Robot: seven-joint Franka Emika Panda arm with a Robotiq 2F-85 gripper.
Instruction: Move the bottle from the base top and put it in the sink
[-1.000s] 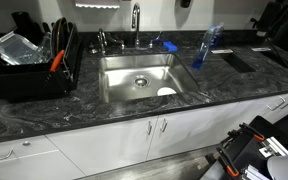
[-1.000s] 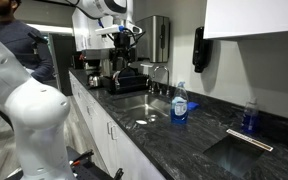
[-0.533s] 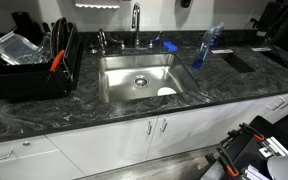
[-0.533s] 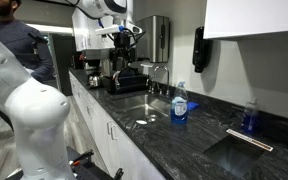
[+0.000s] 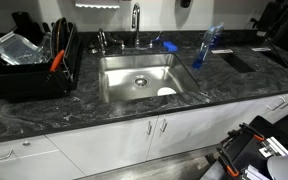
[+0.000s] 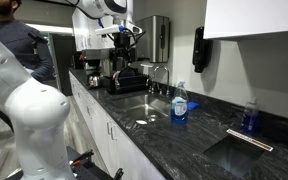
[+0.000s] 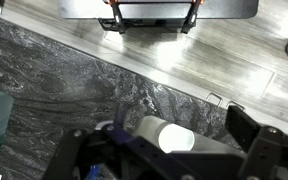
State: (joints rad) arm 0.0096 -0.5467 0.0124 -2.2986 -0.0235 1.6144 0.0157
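Two bottles stand upright on the dark marbled surface [image 5: 84, 115], right of centre in both exterior views. One is just beside the sink [image 5: 119, 88], not in it, and nothing touches it. In the wrist view the claw [image 7: 164, 145] fills the bottom edge, its fingers [image 7: 79, 150] spread toward either corner. A pale blurred cylinder [image 7: 169, 135] between them can't be identified. The approach looks like the step in hand. The next move calls for reaching the bottle beside the sink, straddling its slim body and closing mid-height so it doesn't tip.
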